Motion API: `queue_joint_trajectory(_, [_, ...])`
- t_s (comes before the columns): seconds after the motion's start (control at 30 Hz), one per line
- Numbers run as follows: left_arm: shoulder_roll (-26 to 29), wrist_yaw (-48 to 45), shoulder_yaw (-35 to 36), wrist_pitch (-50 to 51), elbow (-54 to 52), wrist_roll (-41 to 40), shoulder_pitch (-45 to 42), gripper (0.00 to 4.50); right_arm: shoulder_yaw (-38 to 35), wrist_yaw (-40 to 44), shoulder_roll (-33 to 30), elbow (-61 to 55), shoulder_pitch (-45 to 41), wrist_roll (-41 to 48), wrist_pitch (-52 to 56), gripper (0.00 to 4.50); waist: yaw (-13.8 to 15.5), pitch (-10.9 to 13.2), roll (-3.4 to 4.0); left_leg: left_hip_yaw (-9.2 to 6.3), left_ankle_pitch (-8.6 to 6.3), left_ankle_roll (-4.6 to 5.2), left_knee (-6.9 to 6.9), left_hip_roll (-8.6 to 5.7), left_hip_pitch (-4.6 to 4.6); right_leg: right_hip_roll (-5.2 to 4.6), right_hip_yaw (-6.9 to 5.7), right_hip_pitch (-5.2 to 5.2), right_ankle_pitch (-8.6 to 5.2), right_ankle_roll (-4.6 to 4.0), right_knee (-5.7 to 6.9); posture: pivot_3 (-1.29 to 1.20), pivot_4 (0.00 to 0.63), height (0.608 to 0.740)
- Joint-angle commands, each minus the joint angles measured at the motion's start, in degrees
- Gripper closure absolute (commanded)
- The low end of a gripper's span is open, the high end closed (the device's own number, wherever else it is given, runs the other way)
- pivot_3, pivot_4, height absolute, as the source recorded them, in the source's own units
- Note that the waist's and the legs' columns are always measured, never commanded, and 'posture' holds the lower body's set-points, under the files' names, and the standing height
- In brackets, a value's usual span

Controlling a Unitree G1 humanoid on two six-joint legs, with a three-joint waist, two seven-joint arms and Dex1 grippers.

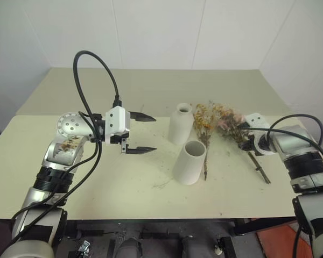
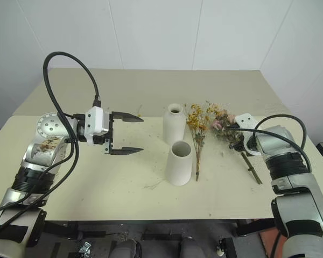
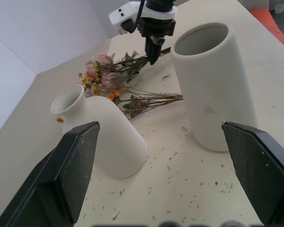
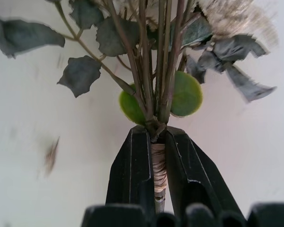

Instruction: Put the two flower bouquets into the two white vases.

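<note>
With its two fingers pinched on the twine-bound stems of the rose bunch (image 4: 157, 80), your right hand (image 4: 157, 156) has the first bouquet gripped while the blooms lie on the worktop (image 1: 97, 177), to the right of both vases. The step in hand is the pickup of this bunch; neither bouquet is yet in a vase.

The yellow bunch (image 1: 203, 122) lies untouched between the rose bunch and the vases, its thin stems running down just beside the cylinder vase (image 1: 189, 161). The bottle vase (image 1: 180, 122) stands behind the cylinder, both upright and empty. Your left hand (image 1: 137, 133) hangs above the worktop to the left of the vases, fingers spread wide and holding nothing, pointing toward them.

The next move, as judged from here, calls for a lift that clears the yellow bunch without dragging it, then a turn of the wrist so the stems point down over a mouth. The rose bunch looks bulky, so the broad-mouthed cylinder seems the better fit, leaving the narrow neck for the thin yellow stems. You may want the left hand to steady the vase, since the cylinder could tip if the stems catch its rim.
</note>
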Motion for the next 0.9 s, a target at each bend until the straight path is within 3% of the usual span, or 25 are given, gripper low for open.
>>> queue_joint_trajectory(0.03, [0.7, 0.5, 1.8, -0.1, -0.9, -0.8, -1.2, 0.00, -11.6, -12.5, 4.2, -4.3, -2.3, 0.6, -22.3, 4.30, -0.1, 0.0, 0.01, 0.00, 0.00, 0.00, -0.01, 0.00, -0.01, 0.00, 0.01, -0.04, 0.00, 0.00, 0.02, 0.00, 0.150, 0.740])
queue_joint_trajectory(0.1, [0.9, 0.5, 2.0, 0.1, -0.6, -0.9, -1.3, 0.00, -14.1, -16.9, 7.6, -3.7, -3.6, 0.2, -33.9, 4.30, -0.4, 0.0, 0.03, -0.01, 0.00, 0.00, -0.06, 0.01, -0.01, 0.00, 0.00, -0.05, 0.00, 0.00, 0.02, 0.00, 0.150, 0.740])
queue_joint_trajectory(0.2, [1.7, 0.4, 2.9, 0.3, 0.0, -1.2, -0.9, 0.00, -19.2, -18.1, 13.7, -2.7, -8.9, 6.2, -36.8, 4.30, -0.9, 0.0, 0.06, -0.01, 0.01, -0.01, -0.04, 0.01, -0.02, 0.00, 0.01, -0.05, 0.00, 0.00, 0.06, 0.00, 0.150, 0.740])
queue_joint_trajectory(0.27, [2.7, 0.7, 3.7, 0.5, 0.4, -1.1, -0.3, 0.00, -21.8, -15.9, 17.8, -3.0, -9.9, 10.3, -44.5, 4.30, -1.2, 0.0, 0.06, -0.02, 0.01, -0.01, -0.06, 0.03, 0.00, 0.00, 0.00, -0.03, 0.01, 0.00, 0.14, 0.00, 0.150, 0.740])
queue_joint_trajectory(0.3, [3.6, 0.9, 4.3, 0.7, 0.6, -1.0, 0.3, 0.00, -24.0, -10.9, 20.1, -3.5, -10.3, 15.6, -45.9, 4.30, -1.3, 0.0, 0.06, -0.03, 0.01, -0.01, -0.07, 0.04, 0.01, 0.01, -0.02, -0.02, 0.01, -0.01, 0.14, 0.00, 0.150, 0.740])
queue_joint_trajectory(0.4, [5.9, 1.6, 5.9, 1.1, 1.4, -0.4, 2.2, 0.00, -27.5, -1.9, 24.4, -2.7, -11.9, 25.3, -47.6, 4.30, -1.3, 0.1, 0.10, -0.05, 0.01, -0.01, -0.10, 0.05, 0.02, 0.01, -0.05, 0.04, 0.01, 0.00, 0.16, 0.00, 0.150, 0.740])
queue_joint_trajectory(0.5, [8.0, 2.4, 7.3, 1.4, 1.8, 0.0, 4.0, 0.00, -28.4, 1.5, 26.1, -0.3, -13.5, 28.6, -47.4, 4.30, -1.3, 0.1, 0.15, -0.05, 0.01, -0.01, -0.09, 0.05, 0.03, 0.00, -0.06, 0.05, 0.03, 0.01, 0.19, 0.00, 0.150, 0.740])
queue_joint_trajectory(0.7, [12.5, 4.4, 10.4, 2.8, -0.1, -0.1, 9.0, 0.00, -25.3, 8.5, 27.9, 4.7, -14.7, 28.9, -46.2, 4.30, -1.2, 0.1, 0.18, -0.06, 0.01, -0.01, -0.13, 0.06, 0.02, 0.00, -0.10, 0.04, 0.03, 0.00, 0.18, 0.00, 0.150, 0.740])
queue_joint_trajectory(0.9, [13.6, 5.9, 11.6, 4.6, -3.7, -0.9, 12.1, 0.00, -22.5, 11.0, 29.0, 2.3, -12.3, 28.4, -45.0, 4.30, -1.1, 0.1, 0.24, -0.06, 0.01, -0.01, -0.15, 0.06, 0.00, 0.00, -0.11, 0.02, 0.03, 0.00, 0.19, 0.00, 0.150, 0.740])
